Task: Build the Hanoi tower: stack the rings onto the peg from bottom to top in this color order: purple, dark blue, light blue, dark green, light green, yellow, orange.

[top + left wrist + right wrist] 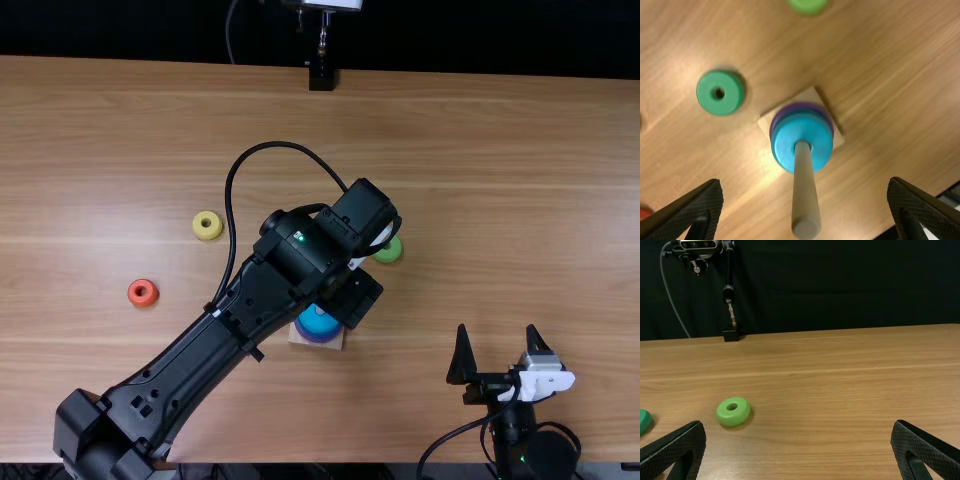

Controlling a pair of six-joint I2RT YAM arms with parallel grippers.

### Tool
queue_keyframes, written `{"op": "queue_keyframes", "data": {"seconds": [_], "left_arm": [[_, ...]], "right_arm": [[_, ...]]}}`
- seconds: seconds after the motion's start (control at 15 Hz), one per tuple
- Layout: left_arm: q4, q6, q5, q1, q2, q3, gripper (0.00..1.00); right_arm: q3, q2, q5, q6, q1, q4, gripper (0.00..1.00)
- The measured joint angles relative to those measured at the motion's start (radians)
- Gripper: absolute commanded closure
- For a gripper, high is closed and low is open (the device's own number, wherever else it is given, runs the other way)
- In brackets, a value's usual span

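"Wooden surface (500,200), dark curtain (480,35) far past the peg (805,195)?"
"Yes: one peg, stacked rings (782,150) on it, four loose rings (207,234) left and beyond."
"Pincers?"
"Left pincer (355,298) spread above it, right pincer (496,326) spread rightward."

Purple ring (800,106), light blue ring (821,142), dark green ring (730,100), light green ring (733,416), yellow ring (207,233), orange-red ring (143,301), brown grain-streaked table (520,200)

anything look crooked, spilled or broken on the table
Nothing stands out: the light blue ring sits around the peg, above the purple one, and the loose dark green, light green, yellow and orange rings lie flat on the table.
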Motion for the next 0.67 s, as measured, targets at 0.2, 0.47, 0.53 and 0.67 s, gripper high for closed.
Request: {"op": "queue_keyframes", "data": {"seconds": [0.2,0.47,0.53,0.67], "left_arm": [[0.047,0.000,0.000,0.061,0.000,0.032,0.00],[0.123,0.001,-0.005,0.169,0.000,0.037,0.00],[0.149,0.000,-0.008,0.191,0.000,0.037,0.00],[0.184,0.001,-0.013,0.230,0.017,0.037,0.00]], "right_arm": [[0.000,0.000,0.000,0.000,0.000,-0.001,0.00],[0.000,0.000,0.000,0.000,0.000,0.000,0.00],[0.000,0.000,0.000,0.000,0.000,0.000,0.00],[0.000,0.000,0.000,0.000,0.000,0.000,0.00]]}}
